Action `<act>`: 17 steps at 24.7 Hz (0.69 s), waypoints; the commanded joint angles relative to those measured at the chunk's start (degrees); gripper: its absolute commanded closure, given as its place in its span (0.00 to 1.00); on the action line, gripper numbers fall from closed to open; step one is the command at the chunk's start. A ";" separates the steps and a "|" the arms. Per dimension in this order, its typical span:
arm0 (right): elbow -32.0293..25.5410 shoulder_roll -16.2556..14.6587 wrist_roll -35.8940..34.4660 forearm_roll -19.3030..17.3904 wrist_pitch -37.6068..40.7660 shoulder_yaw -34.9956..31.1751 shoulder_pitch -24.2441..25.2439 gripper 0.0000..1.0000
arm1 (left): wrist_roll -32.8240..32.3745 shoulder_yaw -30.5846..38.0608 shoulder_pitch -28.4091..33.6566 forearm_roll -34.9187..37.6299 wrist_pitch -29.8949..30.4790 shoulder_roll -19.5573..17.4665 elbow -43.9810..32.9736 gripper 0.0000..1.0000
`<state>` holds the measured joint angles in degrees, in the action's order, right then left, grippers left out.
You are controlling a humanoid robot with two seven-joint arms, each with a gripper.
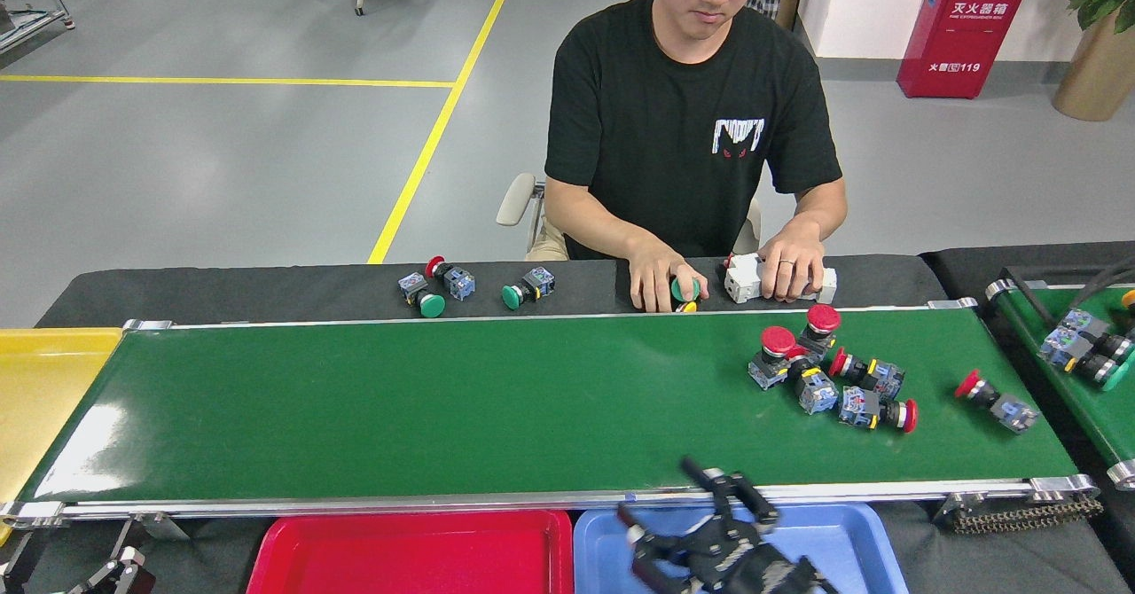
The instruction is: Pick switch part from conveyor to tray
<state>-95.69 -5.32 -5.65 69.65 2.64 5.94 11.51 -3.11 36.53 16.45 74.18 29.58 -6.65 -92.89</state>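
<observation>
Now | our right tool (687, 510) spread, empty, above blue tray (851, 536) | six red switch parts (829, 372) at conveyor's (443, 399) 3 o'clock end | 9 o'clock stretch bare

Right arm low at the view's near edge, left barely in view

The right gripper (700, 514) points up and away, its black fingers (743, 493) spread wide with nothing between them. Only a dark part of the left gripper (111, 567) shows at the bottom left corner, its state unreadable.

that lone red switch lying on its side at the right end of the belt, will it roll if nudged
Probably yes: the red-capped push-button switch lies on its side on the glossy green conveyor belt, and its round cap may pivot it in an arc. Its boxy grey base likely stops a full roll.
</observation>
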 commanded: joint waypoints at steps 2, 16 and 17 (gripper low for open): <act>-0.64 -0.22 -2.35 0.14 -11.16 -0.58 0.89 0.01 | 0.39 0.73 0.17 0.00 -0.05 -0.74 -0.62 0.00; 10.17 4.35 7.06 9.72 -14.24 10.40 -15.81 0.01 | 0.39 0.03 -0.36 -0.09 0.04 -0.74 -0.62 0.00; 12.28 5.23 7.06 10.07 -14.24 10.49 -17.39 0.01 | 0.39 -0.06 -0.36 -0.09 0.04 -0.74 -0.62 0.00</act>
<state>-84.40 -0.88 1.26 79.30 -11.33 16.40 -4.20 -3.11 36.40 16.43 74.18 29.53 -6.64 -92.90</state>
